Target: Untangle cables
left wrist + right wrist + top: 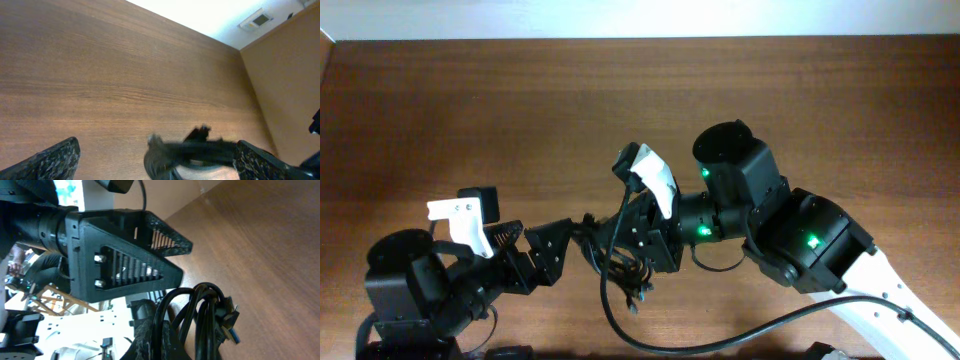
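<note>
Filling most of the overhead view, the brown wooden table (470,100) lay bare across its far half. The right arm (810,240), black with a white lower link, reached in from the near right corner. The left arm (410,280), black with a white bracket at its wrist, reached in from the near left corner. Both pointed toward the near middle of the table, and their ends were close together.

A thick black wire (720,340) swept along the near edge, from the middle toward the right arm's base.

The left gripper (570,250) was spread wide. In its own wrist view the two rough black fingers (55,160) sat at opposite lower corners.

The right gripper (638,258) appeared to be pinching the cords. Its shut fingers were at the bottom of its wrist view, behind the strands.

The cables (620,270), a bunch of thin black looped cords, sat between the two grippers. From the left wrist they showed as a blurred dark bundle (185,150) between the spread fingers, touching the right-hand one. The right wrist view showed several loops (200,315) bunched together just right of the left gripper's finger. A small dark plug (230,320) stuck out on their right side.
</note>
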`<action>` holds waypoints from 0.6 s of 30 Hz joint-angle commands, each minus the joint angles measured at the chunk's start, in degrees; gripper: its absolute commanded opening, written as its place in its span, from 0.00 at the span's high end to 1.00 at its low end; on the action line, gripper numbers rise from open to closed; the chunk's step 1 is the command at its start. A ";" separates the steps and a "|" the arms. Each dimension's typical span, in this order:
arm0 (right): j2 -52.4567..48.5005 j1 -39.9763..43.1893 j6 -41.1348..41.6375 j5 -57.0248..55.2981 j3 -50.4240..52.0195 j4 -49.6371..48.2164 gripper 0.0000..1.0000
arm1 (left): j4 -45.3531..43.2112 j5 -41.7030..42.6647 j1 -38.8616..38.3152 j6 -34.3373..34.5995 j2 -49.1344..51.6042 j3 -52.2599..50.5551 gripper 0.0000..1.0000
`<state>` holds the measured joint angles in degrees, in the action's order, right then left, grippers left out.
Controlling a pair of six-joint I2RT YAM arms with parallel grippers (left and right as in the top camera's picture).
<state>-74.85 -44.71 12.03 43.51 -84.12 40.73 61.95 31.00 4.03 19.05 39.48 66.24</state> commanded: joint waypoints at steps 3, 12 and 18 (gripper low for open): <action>0.68 -0.57 2.01 0.90 -1.36 -3.48 0.96 | 1.18 2.84 -0.13 -13.16 -0.22 0.57 0.01; 0.66 -0.55 2.01 -5.95 -1.36 -9.49 0.96 | 4.98 2.67 -0.15 -21.07 -0.22 0.57 0.01; 0.66 -0.57 5.07 -9.68 -1.36 -10.14 0.96 | 5.44 2.69 -0.13 -22.12 -0.22 0.57 0.01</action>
<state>-74.85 -44.84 13.63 34.89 -84.12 31.59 67.11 32.80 4.01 -1.54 39.48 66.24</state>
